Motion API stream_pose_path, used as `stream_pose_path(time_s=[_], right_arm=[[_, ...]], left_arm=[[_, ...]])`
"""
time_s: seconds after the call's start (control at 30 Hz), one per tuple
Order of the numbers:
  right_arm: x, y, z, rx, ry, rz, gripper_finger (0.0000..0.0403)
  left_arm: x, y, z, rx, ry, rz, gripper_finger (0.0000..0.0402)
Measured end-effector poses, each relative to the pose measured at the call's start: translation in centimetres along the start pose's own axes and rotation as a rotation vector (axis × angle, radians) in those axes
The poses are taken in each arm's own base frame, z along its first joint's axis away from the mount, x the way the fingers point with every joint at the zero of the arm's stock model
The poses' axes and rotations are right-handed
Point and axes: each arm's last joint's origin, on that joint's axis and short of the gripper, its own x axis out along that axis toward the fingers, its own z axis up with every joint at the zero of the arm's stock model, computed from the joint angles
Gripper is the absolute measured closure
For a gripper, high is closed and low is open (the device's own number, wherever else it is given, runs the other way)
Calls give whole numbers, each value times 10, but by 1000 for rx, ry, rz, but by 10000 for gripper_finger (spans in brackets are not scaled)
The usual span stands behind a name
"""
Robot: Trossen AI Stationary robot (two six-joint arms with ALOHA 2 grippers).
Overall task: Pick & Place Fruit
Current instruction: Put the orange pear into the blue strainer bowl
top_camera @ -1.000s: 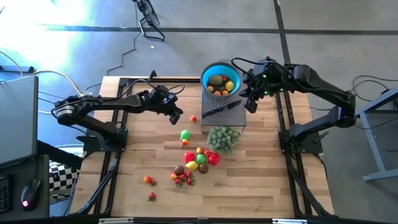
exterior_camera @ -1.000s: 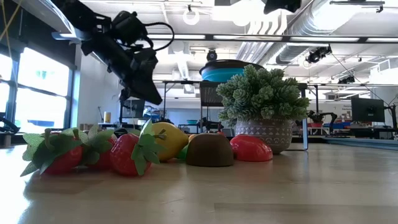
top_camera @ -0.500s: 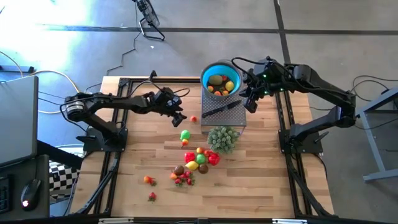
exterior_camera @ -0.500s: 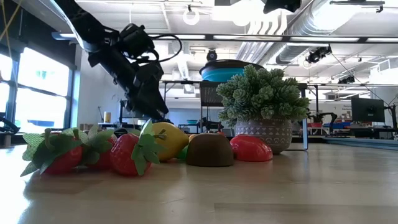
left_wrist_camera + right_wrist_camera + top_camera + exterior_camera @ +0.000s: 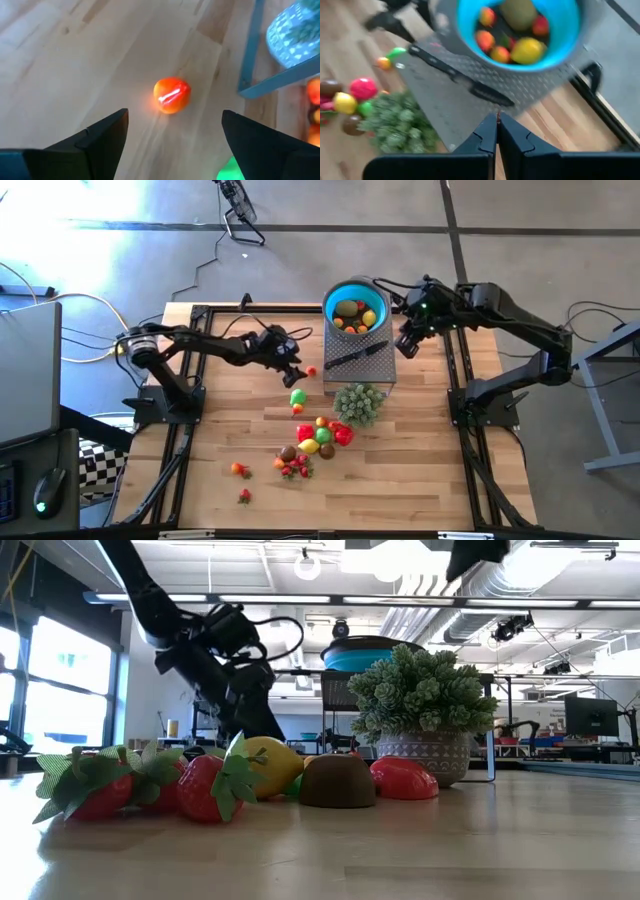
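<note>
A small orange-red fruit [image 5: 171, 95] lies alone on the wooden table [image 5: 220, 430], left of the grey platform [image 5: 372, 368]. My left gripper [image 5: 175, 117] is open, low and slanting down, with a finger on either side of that fruit and short of it; it [image 5: 293, 370] touches nothing. A green fruit [image 5: 297, 395] lies just nearer. More fruit [image 5: 320, 435] lies heaped in front of the plant [image 5: 358, 402]. The blue bowl [image 5: 355, 307] on the platform holds several fruits. My right gripper [image 5: 497, 127] is shut, high beside the bowl [image 5: 520, 30].
A black-handled knife [image 5: 355, 356] lies on the platform. The bushy plant in its pale pot [image 5: 425, 755] stands at the platform's near edge. Strawberries [image 5: 130, 785] and loose fruit [image 5: 240, 470] lie toward the near edge. Black rails [image 5: 185, 430] run along both table sides.
My left gripper has sunk toward the table and gone right toward the small orange-red fruit, and its fingers have opened. My right gripper has turned a little in place above the platform's right side. No fruit has moved.
</note>
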Motion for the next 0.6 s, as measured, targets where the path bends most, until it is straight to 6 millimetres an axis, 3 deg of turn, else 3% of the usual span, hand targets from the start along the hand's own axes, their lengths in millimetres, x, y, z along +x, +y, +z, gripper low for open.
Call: stream_pose_path(time_s=[0.33, 0.6], right_arm=[[22, -11, -5, 77, 65, -41, 400], [40, -17, -7, 107, 87, -54, 400]], left_arm=[[10, -5, -6, 119, 20, -24, 87], [13, -16, -7, 212, -4, 94, 87]])
